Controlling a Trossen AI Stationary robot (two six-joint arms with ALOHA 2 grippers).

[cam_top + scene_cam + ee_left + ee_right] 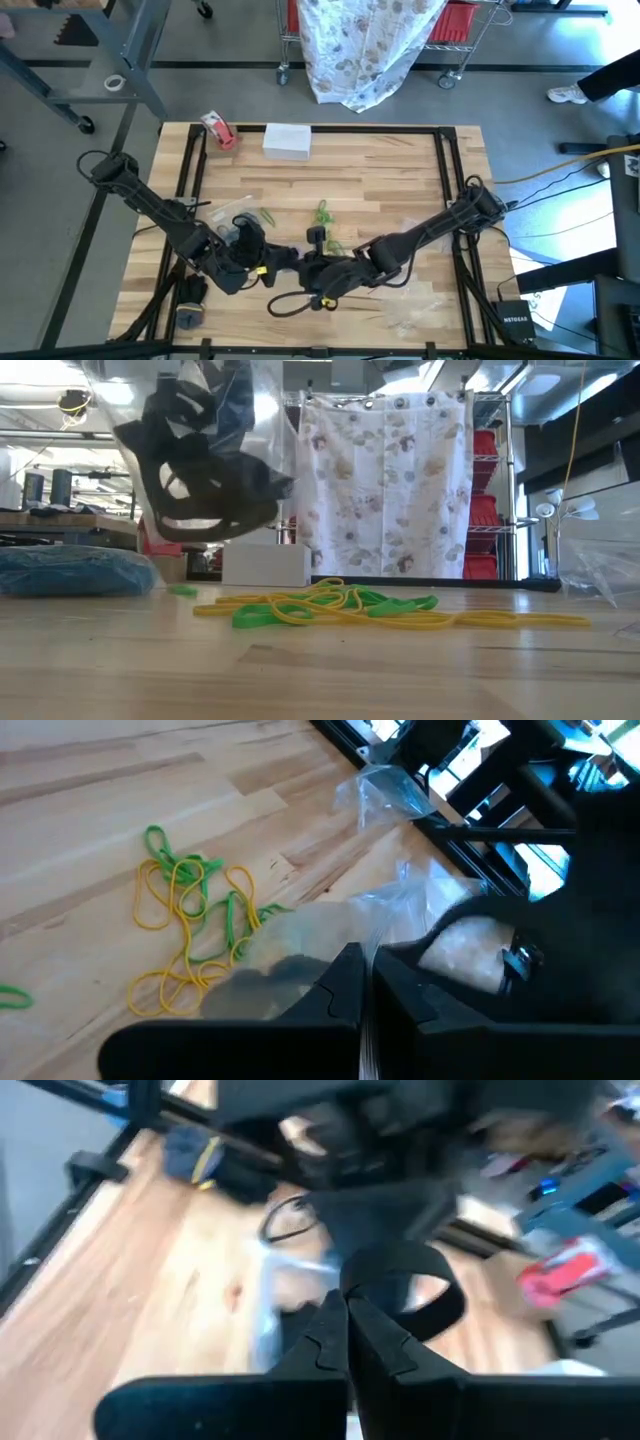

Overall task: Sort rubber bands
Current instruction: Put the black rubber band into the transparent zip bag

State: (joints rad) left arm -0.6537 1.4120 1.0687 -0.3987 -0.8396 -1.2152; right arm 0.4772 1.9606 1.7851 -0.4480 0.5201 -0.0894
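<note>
The bench point(380, 170) is pale wood in long strips, smooth with a soft shine. A black metal frame point(443, 170) runs along its edges. The rubber bands point(190, 920) are thin rubber, yellow and green, floppy and a bit shiny. A clear plastic bag point(400, 905) looks thin, crinkly and glossy. The left end effector point(365, 985) has hard, matt black fingers. A curtain point(385, 485) behind is soft cloth with a leaf print. A white box point(287, 141) looks matt.

overhead view faces down at a slant; low view looks level across the table point(320, 670), sharing the rubber bands point(330, 606).
</note>
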